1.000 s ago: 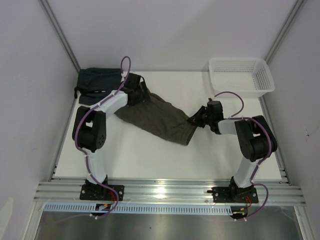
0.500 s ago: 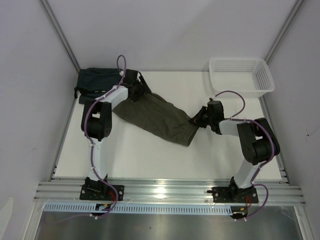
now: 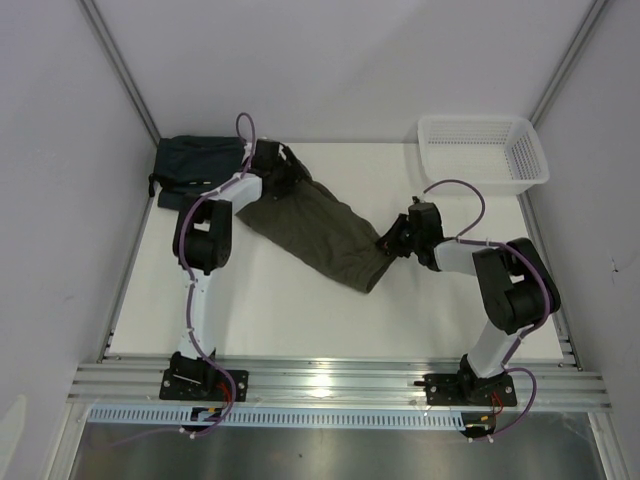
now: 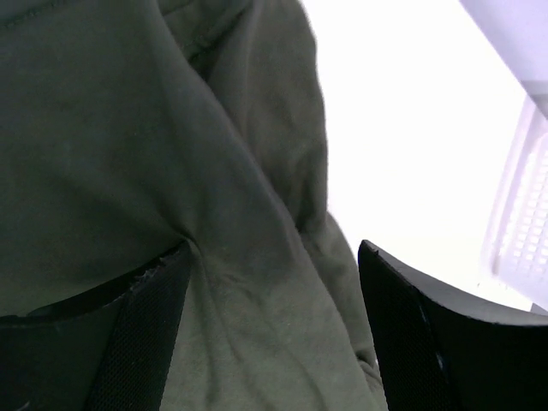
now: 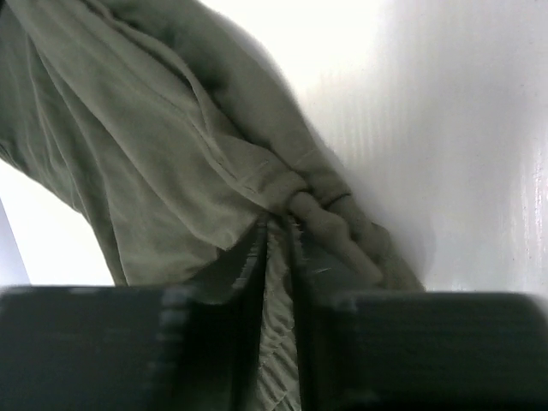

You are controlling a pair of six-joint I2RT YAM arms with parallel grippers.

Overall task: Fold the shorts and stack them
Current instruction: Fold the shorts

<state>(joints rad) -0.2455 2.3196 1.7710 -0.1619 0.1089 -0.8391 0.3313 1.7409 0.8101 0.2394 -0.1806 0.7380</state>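
The right hand [image 5: 278, 227] is pressed together on a bunched edge of the shorts [image 3: 320, 225]. The left hand [image 4: 274, 248] sits spread over the opposite end, with cloth lying across its gap but not clamped, as far as its wrist view shows. Between the 2 hands the shorts lie as a long olive band running diagonally across the surface [image 3: 300, 320]. They look doubled lengthwise, so I judge the fold partly made, with a crosswise fold and the stacking left to do. A dark folded garment [image 3: 195, 165] lies in the far-left corner, just beside the left hand's end of the cloth, and is likely the base of the stack. A white basket [image 3: 480, 150] stands at the far right, well apart, and nothing appears to block the way to the corner.
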